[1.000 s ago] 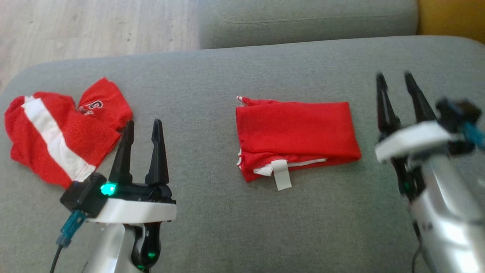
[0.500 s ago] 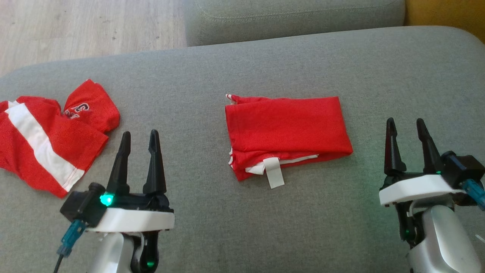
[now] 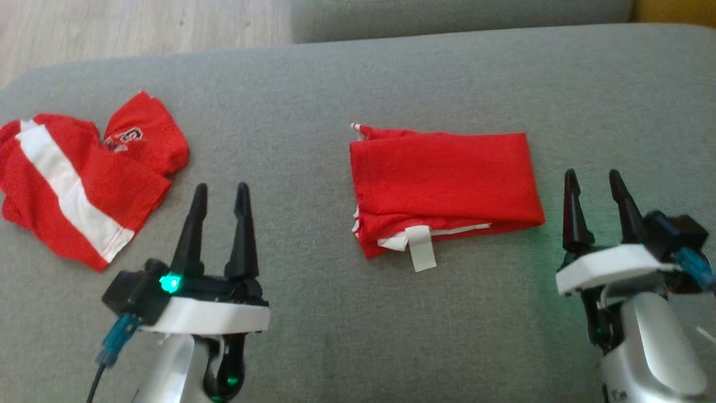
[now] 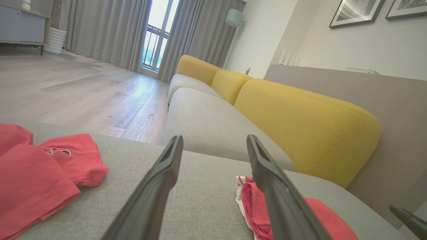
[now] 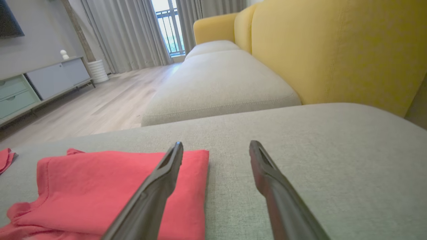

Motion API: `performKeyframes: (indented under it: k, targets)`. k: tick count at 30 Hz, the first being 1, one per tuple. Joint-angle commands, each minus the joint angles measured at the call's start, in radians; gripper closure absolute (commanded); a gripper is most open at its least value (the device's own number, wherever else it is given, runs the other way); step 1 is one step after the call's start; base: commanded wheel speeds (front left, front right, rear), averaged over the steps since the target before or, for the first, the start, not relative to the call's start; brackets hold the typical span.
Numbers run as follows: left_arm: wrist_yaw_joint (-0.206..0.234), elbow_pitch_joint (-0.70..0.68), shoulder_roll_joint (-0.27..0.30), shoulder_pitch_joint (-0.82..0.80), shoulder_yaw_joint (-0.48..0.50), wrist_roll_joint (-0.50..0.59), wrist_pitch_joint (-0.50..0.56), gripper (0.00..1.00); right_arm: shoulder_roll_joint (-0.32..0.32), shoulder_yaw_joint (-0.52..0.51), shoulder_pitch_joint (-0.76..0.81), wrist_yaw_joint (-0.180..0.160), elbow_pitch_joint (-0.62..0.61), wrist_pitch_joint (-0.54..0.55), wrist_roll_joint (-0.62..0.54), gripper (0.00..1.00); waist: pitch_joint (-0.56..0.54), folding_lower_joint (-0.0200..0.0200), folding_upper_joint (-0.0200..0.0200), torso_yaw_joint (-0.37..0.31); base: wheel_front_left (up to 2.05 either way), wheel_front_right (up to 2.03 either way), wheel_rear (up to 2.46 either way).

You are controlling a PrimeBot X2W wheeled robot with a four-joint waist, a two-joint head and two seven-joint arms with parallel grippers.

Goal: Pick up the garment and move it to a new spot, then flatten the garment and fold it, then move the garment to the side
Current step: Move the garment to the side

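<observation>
**A:** Head view, count?
**B:** Two red garments, two grippers, two grey cushions [image 3: 391,73]. The folded garment [image 3: 444,187] lay mid-cushion. The crumpled garment [image 3: 84,168] sat near the left edge. Bare fabric lay all round the folded one.
**A:** Fingers?
**B:** The left gripper [image 3: 221,190] and right gripper [image 3: 592,176] were each fully open, empty, clear of both garments.
**A:** Left wrist view?
**B:** The left gripper [image 4: 214,138] gaped empty, with the crumpled garment [image 4: 40,176] to one side and the folded garment [image 4: 250,203] to the other.
**A:** Right wrist view?
**B:** The right gripper [image 5: 216,145] stood parted and empty by the folded garment's [image 5: 100,186] right end, with open cushion [image 5: 317,150] beyond.
</observation>
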Motion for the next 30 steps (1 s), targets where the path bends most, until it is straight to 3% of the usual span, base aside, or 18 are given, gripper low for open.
performKeyframes:
  k: [1, 9, 18, 19, 20, 21, 30]
  targets:
    - [-0.006, -0.026, 0.003, -0.05, 0.02, -0.004, -0.005, 0.0, 0.001, 0.026, -0.061, -0.001, -0.017, 0.014, -0.002, 0.0, 0.026, 0.0, 0.0, 0.024, 0.0, 0.0, 0.0]
    - [-0.006, -0.018, 0.004, -0.094, -0.013, -0.024, -0.005, 0.0, 0.002, -0.011, -0.175, -0.001, 0.155, 0.112, 0.06, 0.0, 0.104, 0.0, 0.0, 0.087, 0.0, 0.0, 0.0]
    - [-0.006, -0.007, 0.001, -0.116, -0.028, -0.031, -0.005, 0.0, 0.002, 0.05, -0.23, -0.001, 0.343, 0.129, 0.084, 0.0, 0.124, 0.0, 0.0, 0.113, 0.0, 0.0, 0.0]
    - [-0.006, -0.006, 0.001, -0.117, -0.029, -0.029, -0.005, 0.0, 0.002, 0.059, -0.235, -0.001, 0.357, 0.125, 0.084, 0.25, 0.123, 0.0, 0.0, 0.112, 0.0, 0.0, 0.0]
    - [-0.006, -0.005, 0.001, -0.118, -0.029, -0.027, -0.005, 0.0, 0.002, 0.067, -0.24, -0.001, 0.366, 0.116, 0.078, 0.8, 0.122, 0.0, 0.0, 0.111, 0.0, 0.0, 0.0]
    - [-0.006, -0.004, 0.0, -0.117, -0.027, -0.027, -0.005, 0.0, 0.002, 0.072, -0.246, -0.001, 0.373, 0.105, 0.07, 1.0, 0.12, 0.0, 0.0, 0.108, 0.0, 0.0, 0.0]
    - [-0.006, -0.015, 0.008, -0.111, -0.016, -0.019, -0.005, 0.0, -0.016, 0.046, -0.304, -0.001, 0.325, 0.047, -0.128, 1.0, 0.096, 0.0, 0.0, 0.038, 0.0, 0.0, 0.0]
